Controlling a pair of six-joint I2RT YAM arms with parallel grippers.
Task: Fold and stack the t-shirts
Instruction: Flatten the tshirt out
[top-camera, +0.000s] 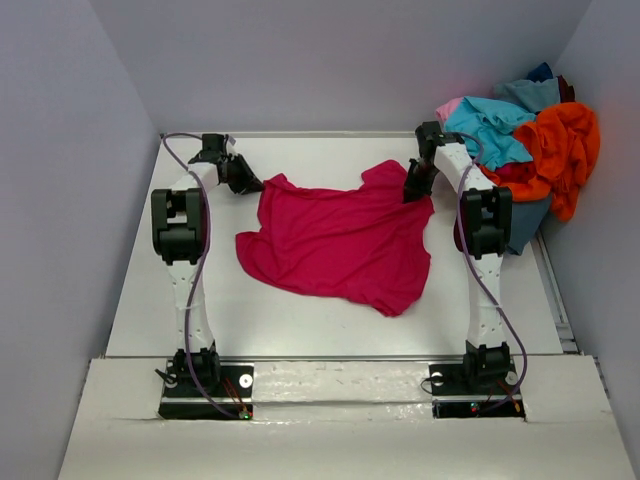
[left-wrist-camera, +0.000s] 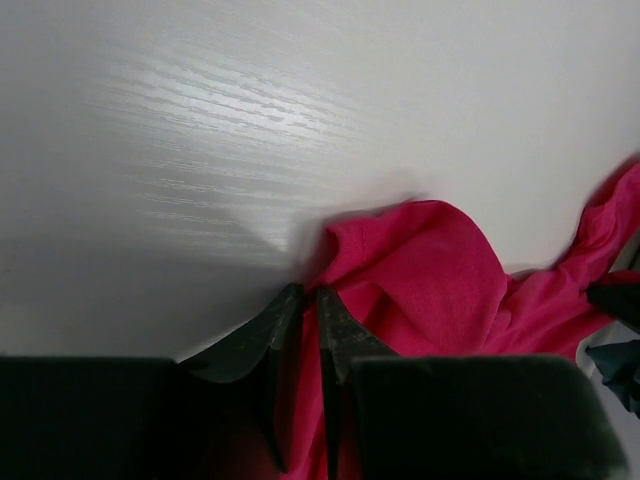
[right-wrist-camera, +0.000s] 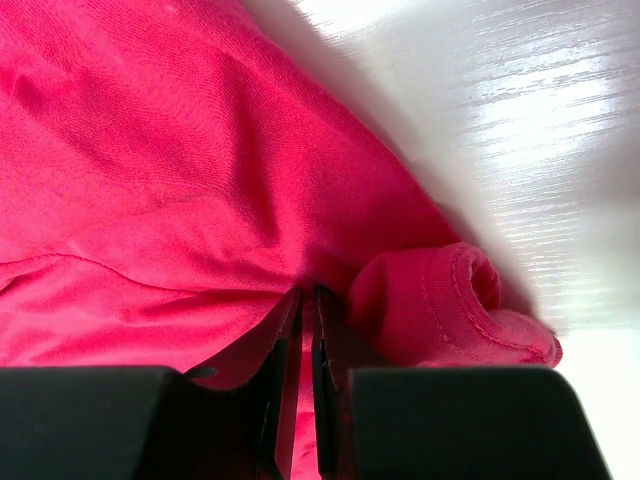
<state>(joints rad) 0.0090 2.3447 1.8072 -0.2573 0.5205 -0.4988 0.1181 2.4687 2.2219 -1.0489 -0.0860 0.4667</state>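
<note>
A crimson-magenta t-shirt (top-camera: 340, 240) lies spread and rumpled on the white table (top-camera: 300, 320). My left gripper (top-camera: 246, 182) is shut on its far left corner; the left wrist view shows cloth (left-wrist-camera: 420, 270) pinched between the fingertips (left-wrist-camera: 340, 335). My right gripper (top-camera: 415, 187) is shut on the shirt's far right corner; the right wrist view shows cloth (right-wrist-camera: 200, 200) pinched in the jaws and a rolled hem (right-wrist-camera: 450, 300) beside them. Other t-shirts, orange (top-camera: 565, 150), turquoise (top-camera: 490, 130), pink (top-camera: 450, 106) and dark blue (top-camera: 541, 72), lie piled at the far right.
The pile of shirts sits at the table's far right corner, close to the right arm (top-camera: 485, 215). Grey walls close in the table at the left, back and right. The arm bases (top-camera: 205, 385) stand at the near edge.
</note>
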